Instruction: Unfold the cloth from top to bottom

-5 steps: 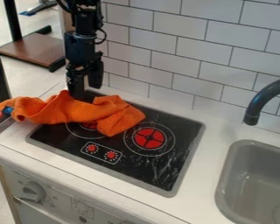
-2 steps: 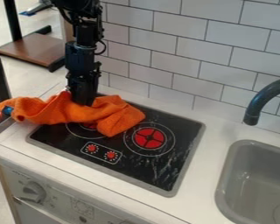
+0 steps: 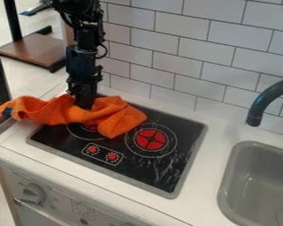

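Observation:
The black gripper (image 3: pixel 85 105) hangs at the upper left of the stove top, its tips down in the middle of the cloth's back edge. Its two fingers are close together, shut on the orange cloth (image 3: pixel 118 118). The cloth lies bunched and wrinkled across the left part of the black stove top (image 3: pixel 132 165), covering much of the left burner. Its left end hangs past the counter's left side, where a blue patch shows. Orange folds hide the very ends of the fingertips.
A red burner (image 3: pixel 151 139) and two red knob prints (image 3: pixel 102 152) lie in front and to the right of the cloth. The grey sink (image 3: pixel 256 185) and dark faucet (image 3: pixel 268 99) stand at the right. A tiled wall (image 3: pixel 179 57) rises behind the counter.
The gripper's fingers, apart a second ago, have come together at the cloth, and the gripper has moved slightly lower. Around it the cloth's back edge has shifted a little; the rest lies as before.

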